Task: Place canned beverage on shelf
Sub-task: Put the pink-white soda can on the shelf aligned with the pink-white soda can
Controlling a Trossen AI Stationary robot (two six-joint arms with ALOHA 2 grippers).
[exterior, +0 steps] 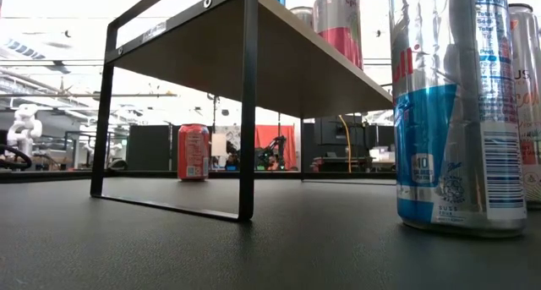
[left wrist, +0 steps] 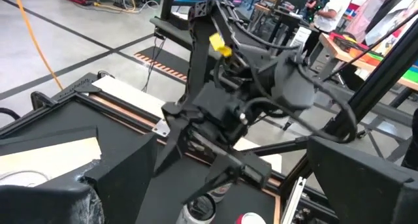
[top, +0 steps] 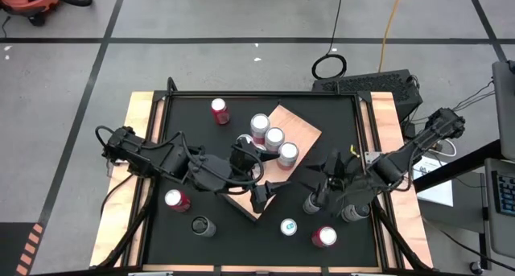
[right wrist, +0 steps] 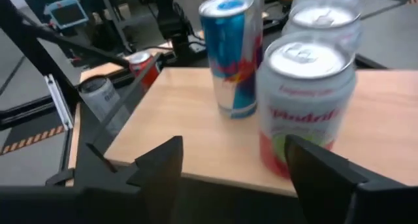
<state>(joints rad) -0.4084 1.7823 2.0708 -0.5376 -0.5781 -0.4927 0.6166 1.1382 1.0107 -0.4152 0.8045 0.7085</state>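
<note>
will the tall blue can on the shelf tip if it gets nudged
Probably, yes: the blue can is tall and narrow, standing upright on the shelf. Once down it would likely roll, being round. Its glossy metal wall may be slippery to grip.

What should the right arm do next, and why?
Probably lower the right gripper onto the silver can beside it on the tabletop: it is open and empty, facing the shelf, which has room. The left gripper waits open over the shelf's near corner.
</note>
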